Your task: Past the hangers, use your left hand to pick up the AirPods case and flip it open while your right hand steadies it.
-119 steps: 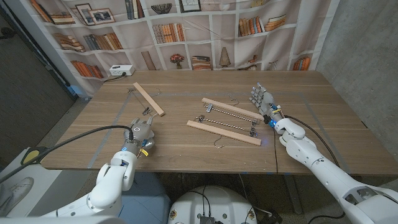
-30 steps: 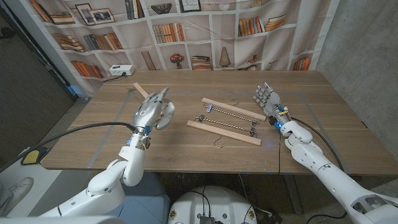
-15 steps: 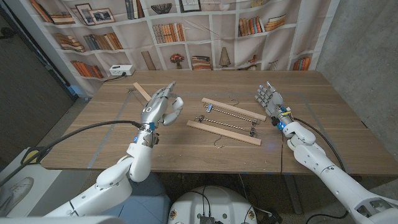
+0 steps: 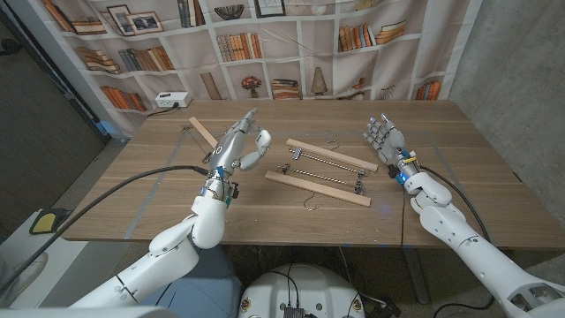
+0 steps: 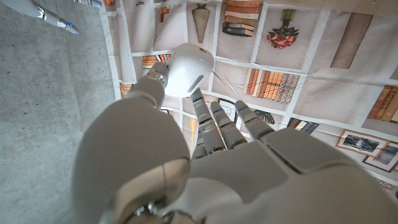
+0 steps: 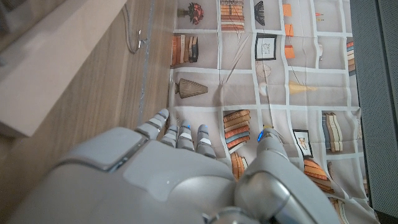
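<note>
We saw the left hand [image 4: 237, 147] raised above the wooden table [image 4: 132, 199], its fingers reaching away from the robot. In the left wrist view the white AirPods case [image 5: 188, 70] sat pinched between the thumb and the fingertips [image 5: 200, 109] of that hand [image 5: 205, 162], held up against the bookshelf backdrop; in the head view the case [image 4: 261, 139] showed as a pale rounded shape at the thumb. To the right, two wooden hangers [image 4: 320, 173] lay side by side on the table, between the two hands. The right hand [image 4: 383, 139] stood just past the hangers' right ends, its fingers apart and upright, holding nothing and well apart from the case. Farther back on the left, a third hanger [image 4: 210, 140] lay partly behind the left hand. On the table's far left corner, a white power strip [image 4: 172, 100] sat by the bookshelf backdrop [image 4: 291, 44].
</note>
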Motion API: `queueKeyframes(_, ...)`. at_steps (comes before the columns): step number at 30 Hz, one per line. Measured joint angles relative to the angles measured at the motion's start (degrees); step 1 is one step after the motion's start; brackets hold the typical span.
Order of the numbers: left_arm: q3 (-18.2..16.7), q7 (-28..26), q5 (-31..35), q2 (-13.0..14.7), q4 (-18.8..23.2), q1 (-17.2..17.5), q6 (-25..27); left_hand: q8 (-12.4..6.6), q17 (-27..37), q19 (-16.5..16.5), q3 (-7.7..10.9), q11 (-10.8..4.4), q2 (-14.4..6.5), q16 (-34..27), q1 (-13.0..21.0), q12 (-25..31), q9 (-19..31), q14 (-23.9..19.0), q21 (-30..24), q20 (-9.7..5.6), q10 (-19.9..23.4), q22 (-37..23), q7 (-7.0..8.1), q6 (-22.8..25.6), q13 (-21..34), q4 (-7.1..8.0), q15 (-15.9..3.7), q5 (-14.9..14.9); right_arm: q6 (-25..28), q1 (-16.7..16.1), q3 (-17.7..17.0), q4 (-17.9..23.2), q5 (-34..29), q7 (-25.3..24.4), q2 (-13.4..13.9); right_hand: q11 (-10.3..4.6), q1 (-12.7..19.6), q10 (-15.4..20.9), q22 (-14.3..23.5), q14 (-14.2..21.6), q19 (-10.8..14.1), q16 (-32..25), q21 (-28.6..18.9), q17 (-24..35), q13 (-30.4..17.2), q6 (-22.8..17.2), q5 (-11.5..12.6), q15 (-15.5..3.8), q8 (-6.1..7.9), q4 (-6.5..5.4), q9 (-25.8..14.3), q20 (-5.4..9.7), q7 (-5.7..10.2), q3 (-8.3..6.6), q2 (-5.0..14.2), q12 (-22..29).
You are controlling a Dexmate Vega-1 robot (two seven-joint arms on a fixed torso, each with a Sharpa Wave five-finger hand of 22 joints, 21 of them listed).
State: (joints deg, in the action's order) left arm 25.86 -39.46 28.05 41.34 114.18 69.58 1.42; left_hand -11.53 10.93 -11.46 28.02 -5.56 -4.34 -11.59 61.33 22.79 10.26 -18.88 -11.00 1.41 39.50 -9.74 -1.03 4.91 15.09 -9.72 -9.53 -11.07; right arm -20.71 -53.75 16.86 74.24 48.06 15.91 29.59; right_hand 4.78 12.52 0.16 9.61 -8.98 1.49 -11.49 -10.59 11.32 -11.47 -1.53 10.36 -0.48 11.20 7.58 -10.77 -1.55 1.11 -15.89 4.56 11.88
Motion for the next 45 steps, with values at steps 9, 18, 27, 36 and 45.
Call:
queueKeyframes(9, 1.1, 0.1, -0.4, -2.4, -1.8, -1.7, -3.0, 0.0, 0.0, 0.3, -0.23, -0.3, -0.1, 0.0, 0.1, -0.1, 0.0, 0.6, 0.0, -0.31, -0.3, 0.0, -0.21, -0.2, 0.0, -0.24, 0.01, -0.2, -0.7, -0.7, -0.6, 1.6, 0.5, 0.6, 0.7, 0.0, 0.3, 0.0, 0.0, -0.1, 0.0, 0.0, 0.0, 0.0, 0.0, 0.0, 0.0, -0.11, 0.0, 0.0, 0.0, 0.0, 0.0, 0.0, 0.3, 0.0)
queueKeyframes(18, 2.1, -1.6, 3.9, -3.4, -2.4, -2.6, -3.5, 0.0, 0.0, 0.7, -0.52, -0.3, -0.2, 0.0, 0.2, -0.8, 0.0, 1.3, 0.2, -0.67, -0.3, 0.0, -0.19, -0.2, 0.0, 0.05, -0.09, -0.2, -1.3, -1.8, -1.1, 3.9, 0.7, 0.9, 1.4, 0.0, 0.3, 0.0, 0.0, -0.4, -0.1, 0.0, 0.0, 0.0, 0.0, 0.0, 0.0, -0.41, 0.0, 0.0, 0.0, -1.34, 0.0, 0.0, 0.3, 0.0)
queueKeyframes(27, 2.4, -2.5, 2.9, -4.3, -3.9, -3.5, -6.9, 0.0, 0.0, 0.6, -1.03, -0.3, -0.4, 0.0, 0.5, -1.0, 0.0, 1.3, 0.2, -1.23, -0.3, 0.0, 0.01, 0.6, 0.0, 0.07, -0.09, -0.4, -1.4, -2.8, -1.3, 6.1, 0.6, 0.2, 2.1, 0.0, 0.3, 0.0, 0.0, -0.4, -0.1, 0.0, 0.0, 0.0, 0.0, 0.0, 0.0, -0.41, 0.0, 0.0, 0.0, -1.33, 0.0, 0.0, 0.3, 0.0)
queueKeyframes(36, 2.3, -3.1, -0.6, -6.3, -7.4, -4.9, -13.1, 0.0, -0.3, 0.3, -1.09, -0.3, -0.3, 0.0, 0.8, -1.2, 0.0, 1.3, 0.2, -1.53, -0.3, 0.0, 0.01, 0.6, 0.0, 0.0, -0.09, -0.4, -1.4, -4.2, -1.7, 8.8, 0.1, -1.5, 2.9, 0.0, 0.3, 0.0, 0.0, -0.4, -0.1, 0.0, 0.0, 0.0, 0.0, 0.0, 0.0, -0.41, 0.0, 0.0, 0.0, -1.32, 0.0, 0.0, 0.3, 0.0)
queueKeyframes(45, 2.4, -2.9, -3.5, -8.6, -10.5, -6.2, -18.9, 0.0, -0.3, 0.3, -1.58, -0.29, -0.3, 0.0, 1.2, -1.2, 0.0, 1.3, 0.2, -1.53, -0.3, 0.0, 0.11, 1.3, 0.0, 0.01, -0.09, -0.4, -1.6, -5.8, -2.1, 11.2, -0.1, -2.9, 3.6, 0.0, 0.3, 0.0, 0.0, -0.4, -0.1, 0.0, 0.0, 0.0, 0.0, 0.0, 0.0, -0.41, 0.0, 0.0, 0.0, -1.32, 0.0, 0.0, 0.3, 0.0)
